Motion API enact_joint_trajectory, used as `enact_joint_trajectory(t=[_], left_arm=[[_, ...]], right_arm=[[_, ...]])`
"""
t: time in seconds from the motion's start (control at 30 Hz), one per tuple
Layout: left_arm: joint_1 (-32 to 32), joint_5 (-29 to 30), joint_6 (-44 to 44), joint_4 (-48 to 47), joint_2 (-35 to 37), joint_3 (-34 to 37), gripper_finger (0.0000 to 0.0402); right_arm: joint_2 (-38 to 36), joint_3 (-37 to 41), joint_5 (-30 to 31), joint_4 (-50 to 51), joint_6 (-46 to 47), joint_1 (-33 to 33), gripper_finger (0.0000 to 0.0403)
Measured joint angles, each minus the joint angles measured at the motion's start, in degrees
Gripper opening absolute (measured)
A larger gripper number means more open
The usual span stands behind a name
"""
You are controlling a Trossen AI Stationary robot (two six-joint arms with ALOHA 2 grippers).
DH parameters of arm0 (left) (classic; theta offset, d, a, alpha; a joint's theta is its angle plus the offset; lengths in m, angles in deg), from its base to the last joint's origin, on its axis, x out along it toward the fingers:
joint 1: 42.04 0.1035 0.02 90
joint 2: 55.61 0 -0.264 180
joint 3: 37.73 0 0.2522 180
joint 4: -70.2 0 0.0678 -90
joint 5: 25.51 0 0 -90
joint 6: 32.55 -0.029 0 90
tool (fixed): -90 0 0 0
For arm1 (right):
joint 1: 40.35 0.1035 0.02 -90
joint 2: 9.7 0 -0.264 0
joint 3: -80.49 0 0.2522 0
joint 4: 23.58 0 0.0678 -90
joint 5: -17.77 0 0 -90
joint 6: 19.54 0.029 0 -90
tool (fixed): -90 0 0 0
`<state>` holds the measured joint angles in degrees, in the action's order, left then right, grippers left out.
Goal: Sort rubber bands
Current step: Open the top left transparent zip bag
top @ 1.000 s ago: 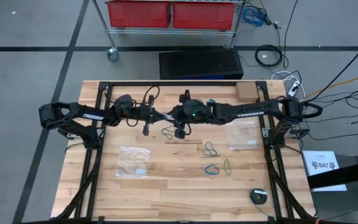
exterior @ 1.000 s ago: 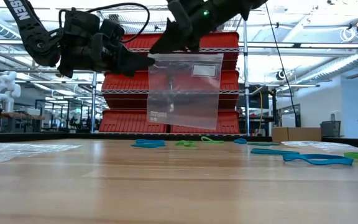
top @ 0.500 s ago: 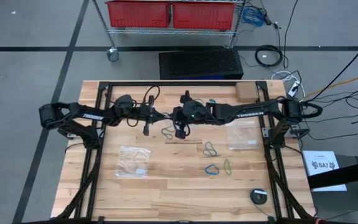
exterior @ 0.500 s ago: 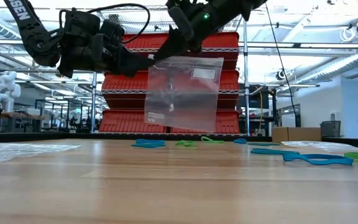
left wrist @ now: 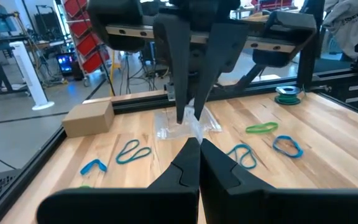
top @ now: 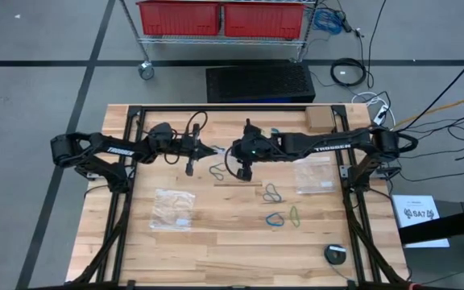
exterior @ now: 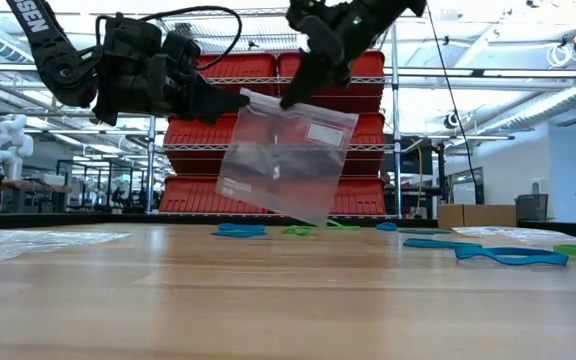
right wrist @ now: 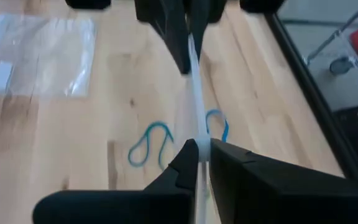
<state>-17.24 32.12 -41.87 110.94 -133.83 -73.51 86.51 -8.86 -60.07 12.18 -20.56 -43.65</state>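
Rubber bands [top: 274,193], thin floppy loops in teal, blue and yellow-green, lie scattered on the pale wooden table [top: 216,250], most of them between the arms and the near edge. A clear plastic zip bag [exterior: 286,155] hangs tilted in the air above the table, pinched along its top edge by both arms; I can't make out anything inside it. The left gripper [exterior: 236,98] is clenched on one corner, the right gripper [exterior: 290,97] clamped on the edge just beside it. Looking straight down, the hanging bag is barely visible, but two more clear bags show flat on the wood, one on the left [top: 173,208] and one on the right [top: 314,175], neither holding bands that I can see. Level across the table, red crates [exterior: 198,190] sit on a wire shelf behind.
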Motion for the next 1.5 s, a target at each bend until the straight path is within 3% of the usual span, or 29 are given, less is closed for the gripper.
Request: enact_joint_trajectory(t=[0.8, 1.0, 1.2, 1.3, 1.5], left_arm=[[0.74, 0.32, 0.44, -0.28, 0.02, 0.0, 0.0], [0.82, 0.97, 0.39, -0.64, 0.09, 0.0, 0.0], [0.79, 1.11, 0.39, -0.96, 0.09, 0.0, 0.0], [0.79, 1.13, 0.42, -0.98, 0.09, 0.0, 0.0], [0.74, 1.13, 0.42, -1.05, 0.09, 0.0, 0.0]], right_arm=[[-2.28, 0.11, 0.16, 22.84, 9.44, 0.75, 0.0012], [-3.97, 0.37, 1.72, 23.61, 9.62, 2.5, 0.0069], [-7.51, 0.17, 4.19, 14.9, 7.55, 3.05, 0.0122], [-7.33, 0.16, 4.29, 9.56, 2.64, 3.04, 0.0112], [-6.97, 0.15, 4.33, 7.82, -0.71, 1.92, 0.0035]])
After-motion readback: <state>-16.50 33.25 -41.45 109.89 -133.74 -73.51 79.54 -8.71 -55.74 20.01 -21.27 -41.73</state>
